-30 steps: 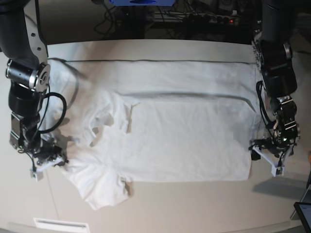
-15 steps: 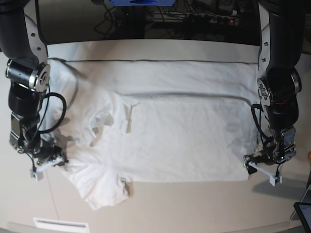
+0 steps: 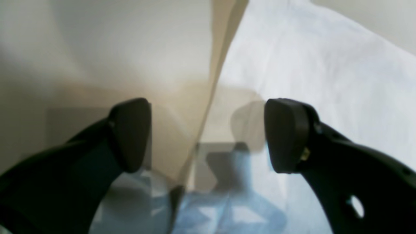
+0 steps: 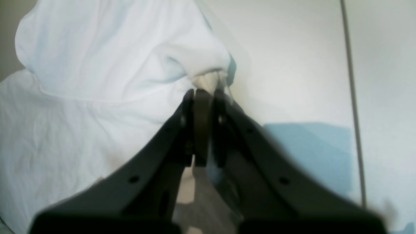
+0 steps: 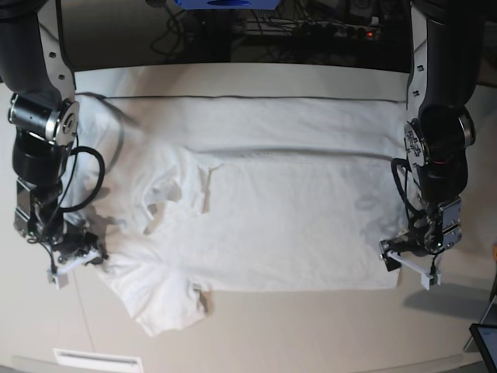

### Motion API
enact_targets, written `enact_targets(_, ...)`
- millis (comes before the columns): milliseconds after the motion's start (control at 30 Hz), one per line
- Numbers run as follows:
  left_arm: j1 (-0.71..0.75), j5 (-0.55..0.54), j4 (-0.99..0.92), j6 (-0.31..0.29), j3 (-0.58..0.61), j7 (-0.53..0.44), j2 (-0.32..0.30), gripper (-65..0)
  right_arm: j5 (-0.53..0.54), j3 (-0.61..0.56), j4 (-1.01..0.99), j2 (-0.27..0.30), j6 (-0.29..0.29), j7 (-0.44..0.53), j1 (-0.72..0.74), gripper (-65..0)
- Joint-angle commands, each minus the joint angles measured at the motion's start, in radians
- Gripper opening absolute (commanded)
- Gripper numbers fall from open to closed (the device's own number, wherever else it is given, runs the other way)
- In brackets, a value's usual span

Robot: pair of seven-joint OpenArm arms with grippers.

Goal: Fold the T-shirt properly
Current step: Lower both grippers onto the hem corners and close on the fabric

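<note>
At the left edge of the desk [image 5: 233,78], seen from the base camera, the right claw [image 5: 75,260] sits low with its jaws pressed together on a bunched bit of the T-shirt [image 5: 272,210], at the shoulder beside the near sleeve. The right wrist view shows that pinch close up: the black fingers [image 4: 187,130] meet around a small gathered tuft of white cloth, which rises slightly off the surface.

The T-shirt lies spread across the middle of the desk, collar end toward the left edge, hem toward the right, wrinkled around the neck.

At the right edge, the left claw [image 5: 410,260] hovers at the hem's near corner. Its jaws stand wide apart, straddling the cloth's edge and holding nothing; the pads [image 3: 286,135] show clear.
</note>
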Motion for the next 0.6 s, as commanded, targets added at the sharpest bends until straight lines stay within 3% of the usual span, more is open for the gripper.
enact_targets(0,-0.021,-0.010,0.009,-0.025,0.002,0.014,0.014,-11.4,-0.006,0.000,0.015,0.011,0.003,-0.005,0.024,-64.1)
enact_targets(133,-0.021,-0.010,0.009,-0.103,0.002,0.014,0.047,-11.6,-0.006,0.000,0.015,0.027,0.003,-0.005,0.024,-64.1)
enact_targets(333,-0.019,-0.003,0.010,-0.106,0.004,0.011,0.046,-14.1,-0.006,0.000,0.015,0.031,0.003,-0.005,0.024,-64.1)
enact_targets(400,-0.019,-0.003,0.012,-0.107,0.004,0.011,0.043,-23.5,-0.006,0.000,0.015,0.031,0.003,-0.002,0.024,-64.1)
enact_targets(567,0.010,-0.003,0.066,-0.106,0.004,0.011,0.041,-56.1,-0.006,0.000,0.015,0.027,0.003,-0.002,0.024,-64.1)
